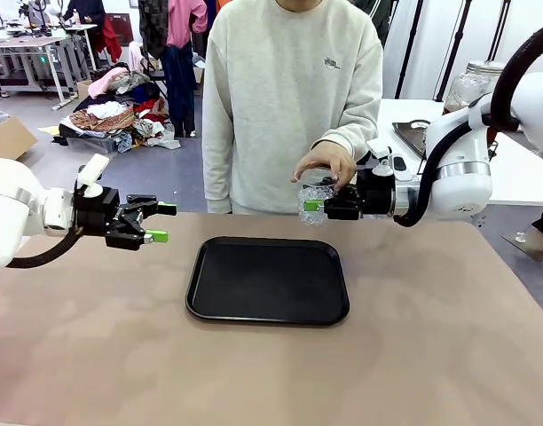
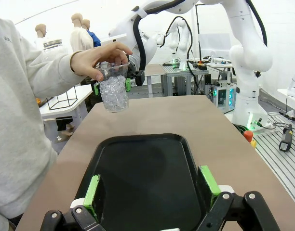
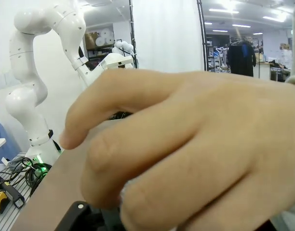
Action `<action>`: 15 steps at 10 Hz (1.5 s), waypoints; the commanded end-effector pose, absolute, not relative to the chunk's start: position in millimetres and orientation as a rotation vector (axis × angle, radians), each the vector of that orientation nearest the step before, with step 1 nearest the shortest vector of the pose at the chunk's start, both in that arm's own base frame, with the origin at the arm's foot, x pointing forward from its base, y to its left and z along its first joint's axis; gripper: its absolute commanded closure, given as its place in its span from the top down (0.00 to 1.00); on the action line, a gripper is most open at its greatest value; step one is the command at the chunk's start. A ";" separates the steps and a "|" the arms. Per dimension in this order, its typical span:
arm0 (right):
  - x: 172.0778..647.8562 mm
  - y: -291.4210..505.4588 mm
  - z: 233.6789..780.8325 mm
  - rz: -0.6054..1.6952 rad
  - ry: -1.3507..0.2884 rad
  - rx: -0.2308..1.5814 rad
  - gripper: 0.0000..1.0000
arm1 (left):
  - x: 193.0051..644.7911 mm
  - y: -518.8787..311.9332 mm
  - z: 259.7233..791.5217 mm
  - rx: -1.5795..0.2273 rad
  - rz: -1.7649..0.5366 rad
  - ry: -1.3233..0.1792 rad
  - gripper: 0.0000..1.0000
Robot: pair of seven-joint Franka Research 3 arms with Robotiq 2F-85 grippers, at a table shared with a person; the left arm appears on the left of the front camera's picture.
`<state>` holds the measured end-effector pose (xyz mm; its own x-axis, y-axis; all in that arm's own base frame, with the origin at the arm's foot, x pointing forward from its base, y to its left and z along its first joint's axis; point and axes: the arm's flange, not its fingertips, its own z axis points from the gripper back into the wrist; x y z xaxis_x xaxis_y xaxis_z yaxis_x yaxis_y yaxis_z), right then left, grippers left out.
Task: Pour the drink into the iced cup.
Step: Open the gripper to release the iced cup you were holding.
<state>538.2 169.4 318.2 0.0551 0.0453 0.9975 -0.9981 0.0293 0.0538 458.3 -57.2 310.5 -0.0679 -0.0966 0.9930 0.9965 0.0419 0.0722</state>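
Right gripper [image 1: 318, 207]: closed on clear plastic cup of ice [image 1: 314, 202], held in air past far edge of black rectangular tray [image 1: 268, 280]. Person's hand [image 1: 326, 165] grips cup rim from above; same hand [image 3: 186, 149] sits close in front of right wrist cam. Left gripper [image 1: 162, 223]: jaws fully apart, nothing held, hovering left of tray, above brown bench [image 1: 413, 337]. Large clear glass jar w/ metal lid [image 1: 472, 84] stands on white table behind right arm; contents can't be made out.

The iced cup [image 1: 316, 201] is a clear plastic cup packed with ice cubes, upright, up in the air above the table's far edge beyond the black tray [image 1: 268, 280], gripped at the rim from above by a person's hand [image 1: 326, 165].
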 end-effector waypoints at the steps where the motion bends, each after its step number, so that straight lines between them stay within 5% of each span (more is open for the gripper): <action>1: 547.7 173.0 324.6 1.154 -1.121 1.198 0.71 | 458.0 -57.9 311.0 -1.071 -1.275 -1.213 1.00; 15: 548.3 174.6 323.6 1.159 -1.116 1.201 0.71 | 458.0 -57.9 311.0 -1.071 -1.275 -1.213 1.00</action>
<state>539.4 170.1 318.0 0.0612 0.0450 0.9971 -0.9978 0.0289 0.0600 458.3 -57.3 310.5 -0.0679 -0.0966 0.9930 0.9965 0.0419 0.0722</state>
